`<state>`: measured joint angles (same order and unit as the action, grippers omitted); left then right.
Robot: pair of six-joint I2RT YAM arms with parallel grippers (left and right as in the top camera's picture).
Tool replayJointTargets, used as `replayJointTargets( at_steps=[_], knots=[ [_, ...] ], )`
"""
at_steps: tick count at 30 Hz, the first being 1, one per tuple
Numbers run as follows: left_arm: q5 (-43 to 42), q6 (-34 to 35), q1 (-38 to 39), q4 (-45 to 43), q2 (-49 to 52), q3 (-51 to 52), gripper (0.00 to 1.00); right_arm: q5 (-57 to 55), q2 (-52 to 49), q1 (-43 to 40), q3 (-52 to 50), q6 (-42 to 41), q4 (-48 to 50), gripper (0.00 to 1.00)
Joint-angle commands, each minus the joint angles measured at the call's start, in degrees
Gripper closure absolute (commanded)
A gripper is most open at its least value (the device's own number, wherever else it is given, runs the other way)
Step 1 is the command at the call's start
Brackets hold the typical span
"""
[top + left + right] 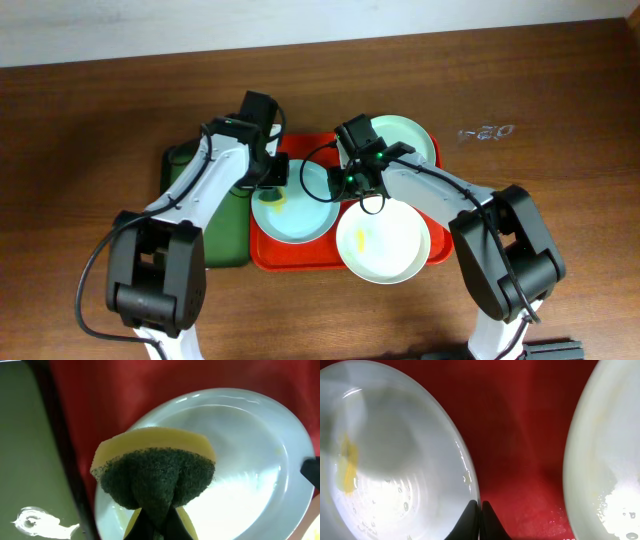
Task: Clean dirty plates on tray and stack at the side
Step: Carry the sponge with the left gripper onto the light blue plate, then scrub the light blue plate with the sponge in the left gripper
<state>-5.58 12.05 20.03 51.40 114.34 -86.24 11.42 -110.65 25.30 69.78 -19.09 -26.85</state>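
- While all three dirty plates [383, 240] sit on the tray [270, 258], none is stacked aside yet.
- Left gripper [155, 522] clamps a sponge [155, 467]; smeared plate [240, 460] just beyond its jaws.
- Right gripper [480, 520]: jaws pressed together, that plate's rim at their tips.

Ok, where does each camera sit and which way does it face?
Overhead: above the table, facing straight down on the large red-orange plastic tray, left arm and right arm.
Left wrist: looks down past the left fingers, which pinch a yellow-and-green sponge, onto the pale mint-white round plate.
Right wrist: looks down past the shut right fingers at that plate's rim.
Shared: that plate, in all views.
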Motion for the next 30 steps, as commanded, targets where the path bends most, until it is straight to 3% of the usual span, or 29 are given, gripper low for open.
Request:
replayJointTargets(
  at_steps=[1, 7, 10, 14, 16, 18, 22, 28, 30],
  knots=[
    [-1.07, 0.79, -0.66, -0.04, 0.39, 1.42, 1.00, -0.07, -0.42, 0.52, -0.35, 0.15, 0.09, 0.96],
    [-3.76, 0.79, -0.55, -1.70, 7.63, 2.91, 1.00, -0.07, -0.42, 0.52, -0.35, 0.15, 0.09, 0.96],
    [-9.77, 0.74, 1.05, -1.70, 12.37, 2.91, 1.00, -0.07, -0.42, 0.52, -0.35, 0.17, 0.11, 0.96],
    [-17.79, 0.70, 1.64, -1.70, 7.45, 0.37, 1.00, -0.07, -0.42, 0.52, -0.35, 0.17, 0.09, 0.96],
    [-17.07, 0.72, 0.76, -1.70, 1.64, -1.18, 1.00, -0.07, -0.42, 0.52, -0.35, 0.15, 0.09, 0.96],
    [-11.23, 0.74, -0.13, -1.05, -2.97, -1.22, 1.00, -0.07, -0.39, 0.52, -0.35, 0.15, 0.09, 0.96],
    [-1.42, 0.76, -0.11, 1.84, -1.92, 0.20, 1.00, -0.07, -0.42, 0.52, -0.35, 0.15, 0.09, 0.96],
    [-1.38, 1.77, 0.07, -1.40, 8.35, 3.76, 1.00, -0.07, -0.42, 0.52, -0.35, 0.15, 0.09, 0.96],
    [-7.96, 1.46, 0.72, -1.51, 10.86, 3.76, 1.00, -0.07, -0.42, 0.52, -0.35, 0.17, 0.09, 0.96]
  ],
)
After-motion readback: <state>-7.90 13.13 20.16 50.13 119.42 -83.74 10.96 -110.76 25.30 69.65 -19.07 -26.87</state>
